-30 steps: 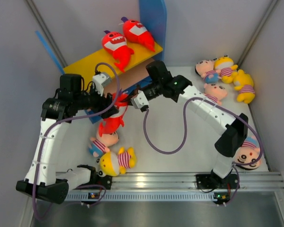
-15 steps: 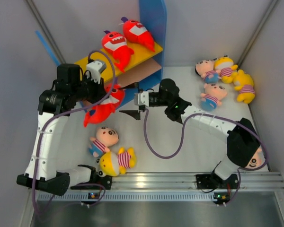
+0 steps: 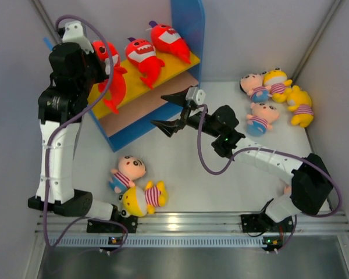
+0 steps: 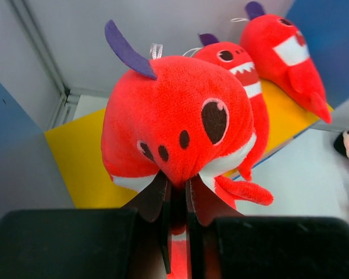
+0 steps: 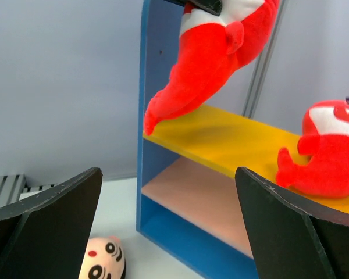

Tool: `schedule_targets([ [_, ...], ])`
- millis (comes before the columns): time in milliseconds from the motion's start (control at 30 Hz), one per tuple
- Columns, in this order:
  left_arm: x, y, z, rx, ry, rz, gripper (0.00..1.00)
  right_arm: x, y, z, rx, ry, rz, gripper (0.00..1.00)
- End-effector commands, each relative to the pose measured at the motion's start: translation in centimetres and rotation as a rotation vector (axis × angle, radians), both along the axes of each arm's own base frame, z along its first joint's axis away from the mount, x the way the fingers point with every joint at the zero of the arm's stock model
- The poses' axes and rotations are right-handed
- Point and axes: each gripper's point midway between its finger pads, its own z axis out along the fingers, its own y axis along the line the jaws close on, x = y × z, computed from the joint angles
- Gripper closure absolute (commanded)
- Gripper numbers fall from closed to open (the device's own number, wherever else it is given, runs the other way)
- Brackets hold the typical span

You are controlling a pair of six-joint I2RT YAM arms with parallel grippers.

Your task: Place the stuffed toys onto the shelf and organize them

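Surface (image 3: 180,174): six dolls (image 3: 128,171) visible, two near front, four far right, none shelved.
Shelf (image 3: 189,23): top board carries two red sharks (image 3: 142,55).
Left end effector (image 4: 175,192): clamped on third shark (image 4: 174,116), above the board's left end.
Right end effector (image 3: 170,111): spread wide, empty.
Estimate: under a third done.

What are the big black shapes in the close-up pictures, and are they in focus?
Left wrist view: the left gripper, nearest the lens, is dark and soft, while the red shark it grips looks sharp. Right wrist view: the right gripper looms dark, detail-less; the shelf is crisp.
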Motion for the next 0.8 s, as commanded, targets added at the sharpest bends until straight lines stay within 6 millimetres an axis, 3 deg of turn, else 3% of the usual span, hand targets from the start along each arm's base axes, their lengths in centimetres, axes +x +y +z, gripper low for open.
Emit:
schedule_targets([
  [0,3.0,1.9,0.4,-0.119,-0.037,0.197,1.00,-0.3,-1.5,2.9,0.086,-0.008,-0.043,0.03],
  [267,7.4,3.7,-1.2,-0.144,-0.027,0.384,1.00,-0.2,-2.5,1.3,0.054,0.008,-0.095,0.03],
  [400,8.4,4.2,-2.0,-0.124,-0.019,0.428,1.00,0.3,-2.8,0.6,0.042,0.040,-0.122,0.03],
  [600,8.9,3.1,-5.4,-0.125,0.065,0.382,0.99,0.3,-3.0,-0.3,0.025,0.049,-0.134,0.03],
  [767,9.1,3.1,-6.2,-0.097,0.086,0.378,0.78,0.1,-3.3,-0.1,0.023,0.039,-0.141,0.03],
])
